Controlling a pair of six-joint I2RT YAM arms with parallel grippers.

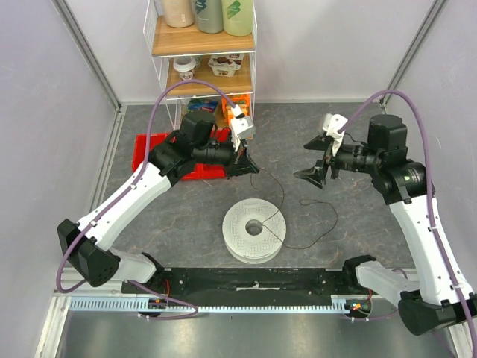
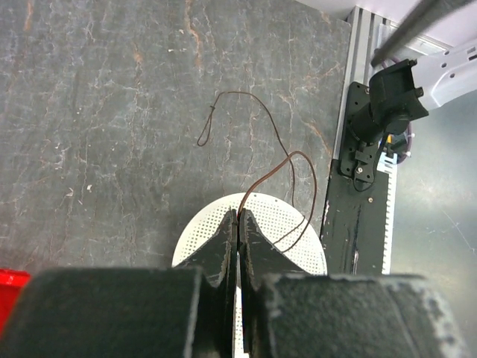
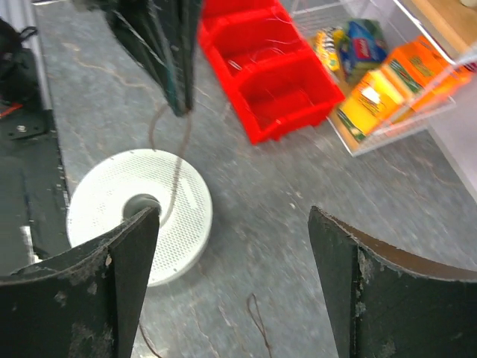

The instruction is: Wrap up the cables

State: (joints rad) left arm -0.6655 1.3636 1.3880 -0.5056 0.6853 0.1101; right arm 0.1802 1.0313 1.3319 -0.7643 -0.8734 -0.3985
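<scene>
The cable (image 1: pixel 283 200) is a hair-thin dark wire. It runs from my left gripper (image 1: pixel 246 162) down onto the round white perforated spool (image 1: pixel 253 230), then loops out to the right over the table. In the left wrist view the jaws are pressed together on the cable (image 2: pixel 257 183) just above the spool (image 2: pixel 294 224), and its free end curls further off. My right gripper (image 1: pixel 317 160) is open and empty, held above the table to the right of the left one. In the right wrist view its fingers (image 3: pixel 119 276) stand wide apart over the spool (image 3: pixel 104 186) and a cable end (image 3: pixel 257 317).
A red bin (image 1: pixel 145 145) lies behind the left arm and also shows in the right wrist view (image 3: pixel 276 67). A wire shelf (image 1: pixel 205 67) with food packs stands at the back. A black base rail (image 1: pixel 253 280) runs along the near edge.
</scene>
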